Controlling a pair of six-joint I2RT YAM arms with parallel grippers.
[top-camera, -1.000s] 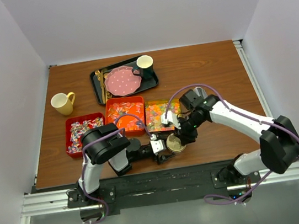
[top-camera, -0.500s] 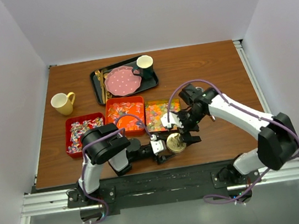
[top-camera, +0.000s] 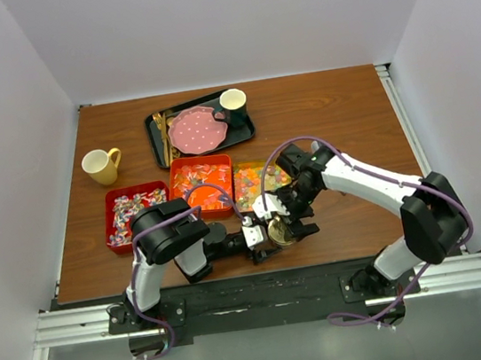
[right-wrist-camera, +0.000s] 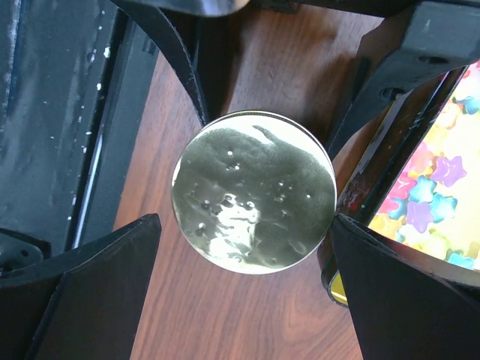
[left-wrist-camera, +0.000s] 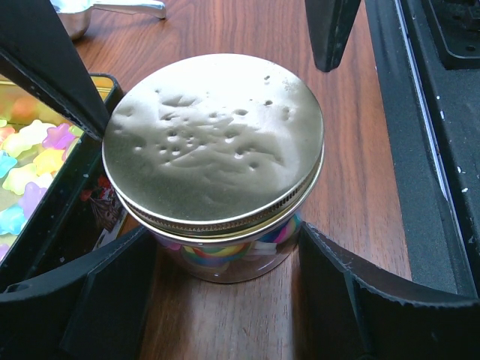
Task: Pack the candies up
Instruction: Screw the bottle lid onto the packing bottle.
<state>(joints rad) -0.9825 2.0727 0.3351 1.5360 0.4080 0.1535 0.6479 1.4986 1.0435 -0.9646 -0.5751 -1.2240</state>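
A glass jar [left-wrist-camera: 225, 259] with a dented gold lid [left-wrist-camera: 214, 139] stands near the table's front edge and holds colourful candies. My left gripper [left-wrist-camera: 225, 247] is shut on the jar, one finger against each side of the glass. From above, my right gripper [right-wrist-camera: 246, 225] straddles the lid [right-wrist-camera: 253, 191] with its jaws open and a gap on the left side. The jar [top-camera: 279, 231] sits just in front of a yellow tin of star-shaped candies [top-camera: 259, 182]. An orange tin of orange-red candies [top-camera: 201, 184] and a red tin of wrapped candies [top-camera: 129, 215] lie to its left.
A black tray [top-camera: 160, 142] at the back carries a pink dotted plate [top-camera: 196, 131], a cup [top-camera: 233, 102] and gold cutlery. A yellow mug [top-camera: 100, 166] stands at the left. The yellow tin's edge [right-wrist-camera: 390, 161] is close beside the jar.
My right gripper's jaws have spread wide off the lid, and its wrist has turned over the jar. The left gripper and the jar have stayed put.
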